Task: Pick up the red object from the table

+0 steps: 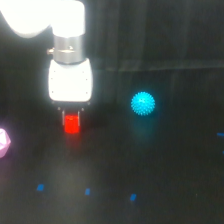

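Above the black table (150, 200), the vertical tool (71, 116) is lined up with the red object (71, 125).

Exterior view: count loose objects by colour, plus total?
Red: 1, the block under the gripper
Cyan: 1, the spiky ball
Pink: 1, the faceted object at the view's left edge
Total: 3

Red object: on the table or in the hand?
Cannot tell. The red object sits directly under the hand; whether the blurred fingers grip it is unclear.
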